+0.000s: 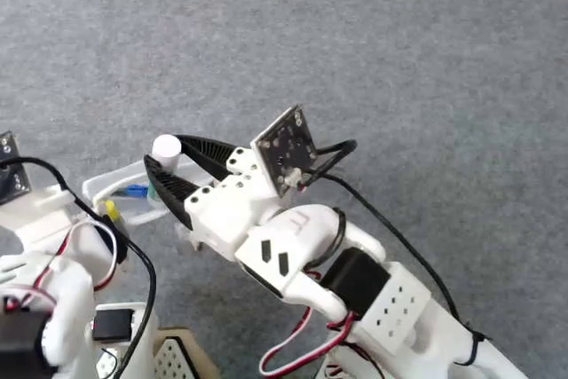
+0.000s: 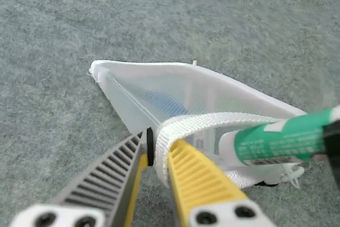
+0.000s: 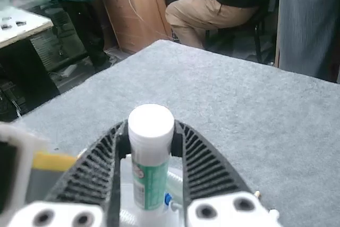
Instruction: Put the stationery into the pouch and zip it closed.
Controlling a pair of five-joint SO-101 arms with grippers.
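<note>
My right claw (image 3: 151, 130) is clamped on one round white-capped glue stick (image 3: 143, 184), left claw (image 2: 158, 145) pinching the one mesh pouch (image 2: 159, 86) by its woven strap (image 2: 212, 120).

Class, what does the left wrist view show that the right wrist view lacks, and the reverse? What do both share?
Left wrist view: the white strap of the pouch pinched in the left gripper, its mesh mouth open. Right wrist view: the white cap of the glue stick clamped in the right gripper. Both: the stick's green body, the grey table.
</note>
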